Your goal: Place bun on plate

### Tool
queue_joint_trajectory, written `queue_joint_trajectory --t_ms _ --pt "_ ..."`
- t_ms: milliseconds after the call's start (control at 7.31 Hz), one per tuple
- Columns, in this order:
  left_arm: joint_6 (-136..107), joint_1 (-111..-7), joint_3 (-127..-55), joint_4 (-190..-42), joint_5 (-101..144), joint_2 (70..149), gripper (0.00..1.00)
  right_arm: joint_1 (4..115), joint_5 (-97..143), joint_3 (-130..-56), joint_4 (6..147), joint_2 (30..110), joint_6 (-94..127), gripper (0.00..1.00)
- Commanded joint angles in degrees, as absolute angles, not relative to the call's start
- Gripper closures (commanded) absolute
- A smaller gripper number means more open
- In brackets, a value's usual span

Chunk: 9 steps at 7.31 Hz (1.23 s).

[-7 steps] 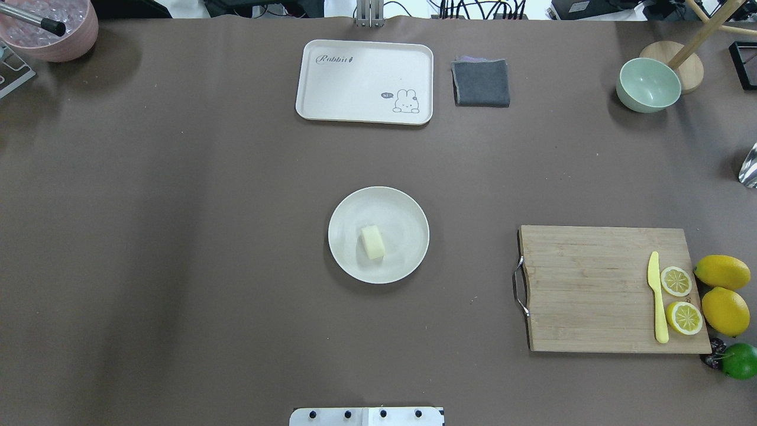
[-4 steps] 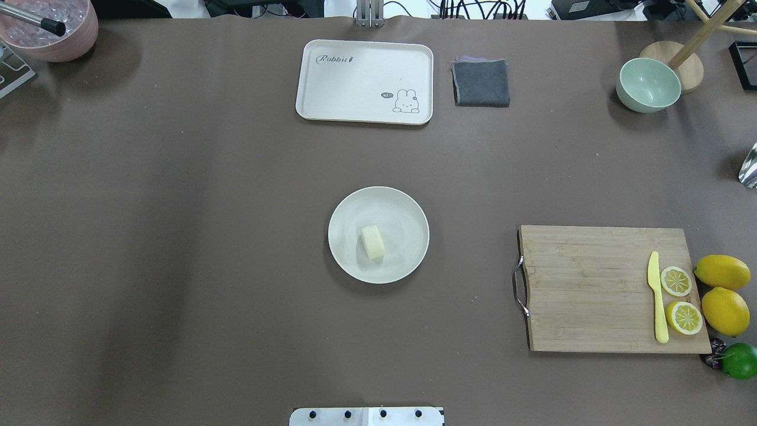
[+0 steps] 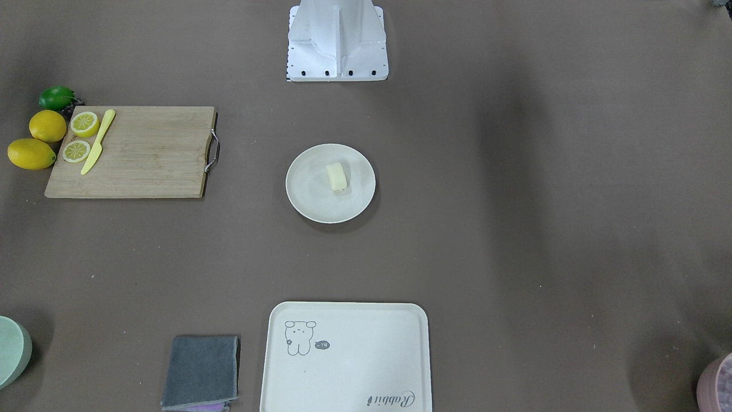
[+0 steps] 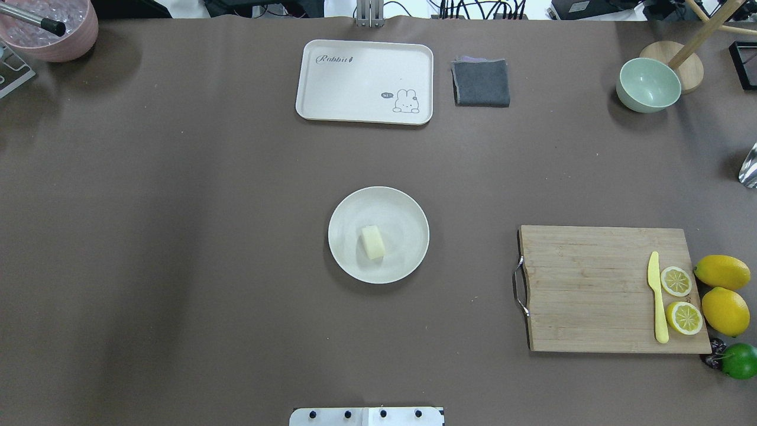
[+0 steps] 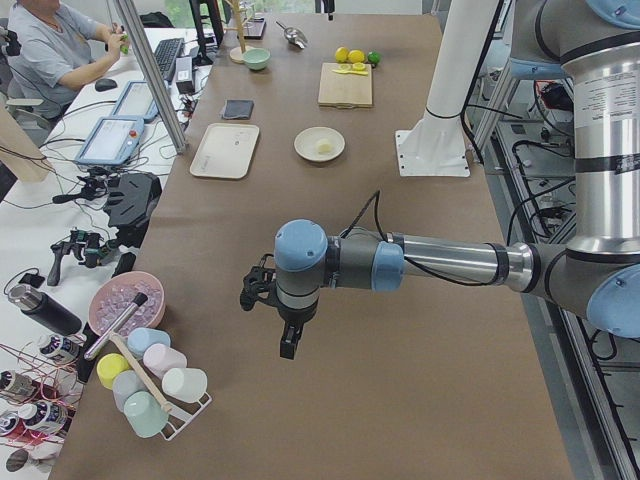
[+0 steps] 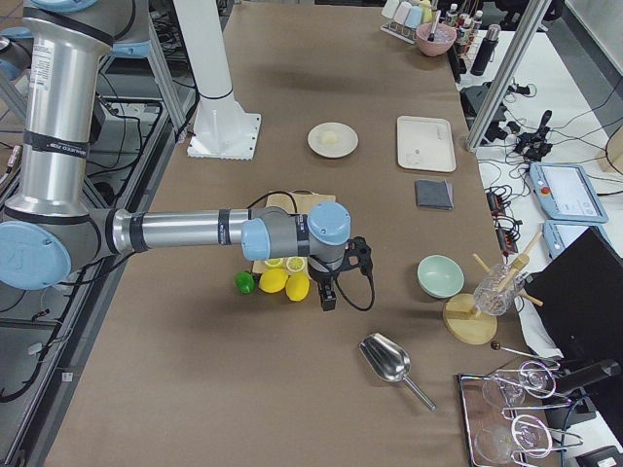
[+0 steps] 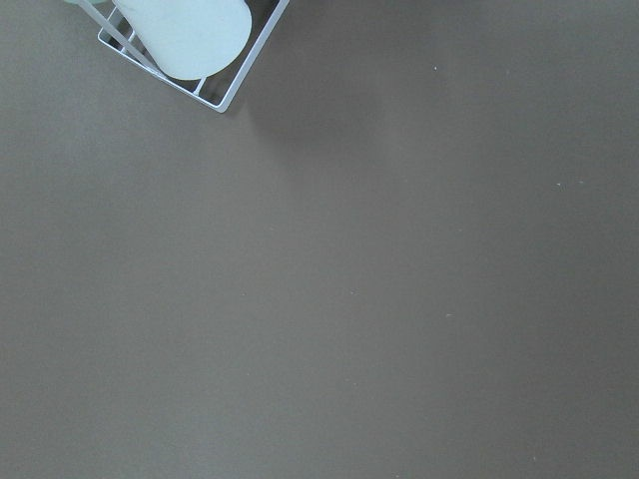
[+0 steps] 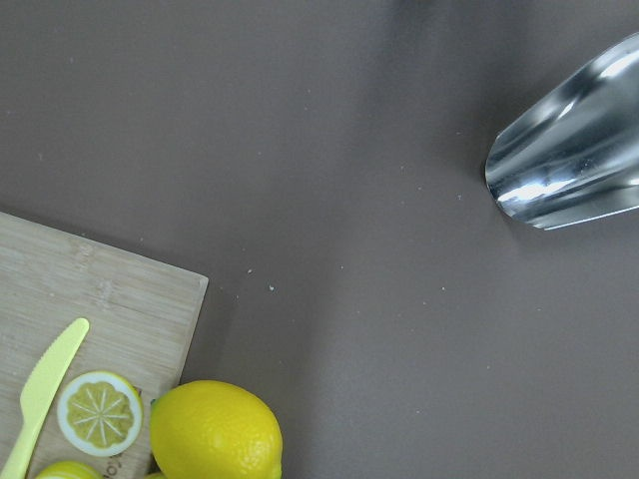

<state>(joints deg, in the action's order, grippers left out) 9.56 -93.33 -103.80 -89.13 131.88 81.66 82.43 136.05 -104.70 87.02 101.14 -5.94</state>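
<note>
Grey script on the cream tray (image 4: 355, 83) reads "Rabbit" in one corner. In the opposite corner we see a small line-drawn animal with a dark speech bubble beside it; the bubble's lettering is too small for us to read with certainty.

We find the bun (image 4: 373, 242) lying on the plate (image 4: 405, 222), slightly off centre, on the side nearer the robot's base. It is a pale cream-yellow, smooth, rounded little loaf, longer than it is wide, and nothing touches it. The plate is round, off-white and unmarked, with a raised rim, and it sits in the middle of the brown table.

A pink bowl (image 4: 56, 32) in the far corner holds clear ice-like pieces and a metal handle with a dark tip. A wire rack (image 5: 150, 395) carries pastel cups. The wooden cutting board (image 4: 591, 290) bears a yellow knife (image 4: 656, 305) and two lemon halves (image 4: 676, 281). Whole lemons (image 4: 721, 272) and a lime (image 4: 739, 360) lie just beside the board's edge. A mint-green bowl (image 4: 648, 84) stands near a folded grey cloth (image 4: 481, 83).

The left gripper (image 5: 288, 348) hangs above bare table near the rack, and the right gripper (image 6: 327, 302) hangs beside the lemons, near a metal scoop (image 8: 569, 150). Both are well apart from the plate. We cannot tell whether either is spread or closed.
</note>
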Motion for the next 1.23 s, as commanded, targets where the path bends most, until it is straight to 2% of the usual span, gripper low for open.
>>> queue_joint_trajectory --t_ms 0,1094 --pt "9.49 -93.25 -103.97 -89.12 132.19 81.56 0.02 82.70 132.65 -104.41 87.45 101.25 -8.09 0.00" --pt "9.58 -93.43 -103.01 -89.74 132.36 81.39 0.02 80.60 130.78 -104.33 87.19 100.63 -8.09 0.00"
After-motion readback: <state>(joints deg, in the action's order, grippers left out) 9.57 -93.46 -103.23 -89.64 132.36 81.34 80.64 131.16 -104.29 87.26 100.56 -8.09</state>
